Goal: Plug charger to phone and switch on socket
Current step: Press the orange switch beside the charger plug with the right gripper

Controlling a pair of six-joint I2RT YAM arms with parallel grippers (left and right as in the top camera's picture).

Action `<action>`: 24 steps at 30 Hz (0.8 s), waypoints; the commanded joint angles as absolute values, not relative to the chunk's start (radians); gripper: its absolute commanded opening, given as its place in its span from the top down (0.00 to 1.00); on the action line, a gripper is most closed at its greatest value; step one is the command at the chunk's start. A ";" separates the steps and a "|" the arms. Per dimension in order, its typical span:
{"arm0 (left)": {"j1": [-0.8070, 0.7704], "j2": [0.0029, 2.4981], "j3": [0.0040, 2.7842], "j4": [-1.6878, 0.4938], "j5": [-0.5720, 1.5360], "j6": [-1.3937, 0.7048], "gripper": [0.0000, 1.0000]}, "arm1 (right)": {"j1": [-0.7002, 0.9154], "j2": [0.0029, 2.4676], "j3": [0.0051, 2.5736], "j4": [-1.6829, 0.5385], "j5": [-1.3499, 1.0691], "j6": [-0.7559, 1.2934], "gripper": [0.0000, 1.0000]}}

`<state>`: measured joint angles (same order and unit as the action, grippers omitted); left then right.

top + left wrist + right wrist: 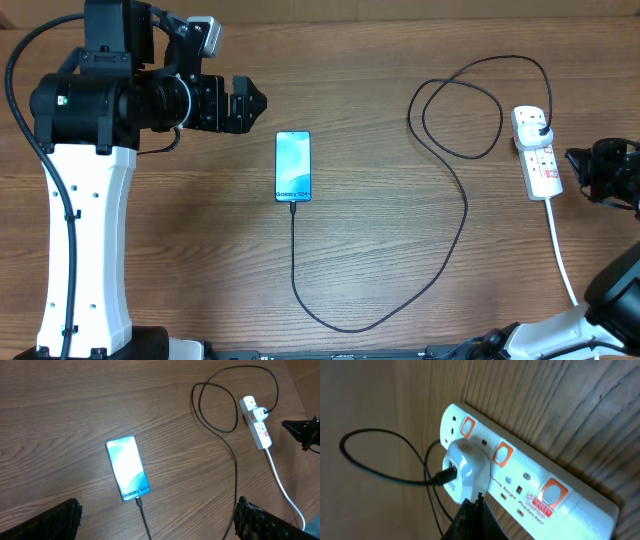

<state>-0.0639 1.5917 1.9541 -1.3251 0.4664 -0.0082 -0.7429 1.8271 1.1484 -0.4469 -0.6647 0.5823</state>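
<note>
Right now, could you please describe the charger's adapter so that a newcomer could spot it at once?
On the right side of the table lies a white power strip, its thick white cord trailing toward the near edge. The adapter is the rounded white block plugged into the strip's middle socket. It alone stands proud of the strip, with the thin black cable entering its side.

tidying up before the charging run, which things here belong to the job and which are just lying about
Job: phone; charger cable; white adapter; socket strip.
Just there: wooden table; left arm; right arm.
</note>
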 commanded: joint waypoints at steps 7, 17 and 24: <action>-0.066 1.586 1.957 -1.328 0.460 -0.007 0.00 | -0.748 1.883 1.174 -0.355 -0.687 0.682 0.96; -0.066 1.586 1.957 -1.328 0.460 -0.007 0.00 | -0.748 2.001 1.174 -0.235 -0.780 0.688 0.96; -0.066 1.586 1.957 -1.328 0.460 -0.007 0.00 | -0.745 2.039 1.174 -0.202 -0.781 0.680 0.96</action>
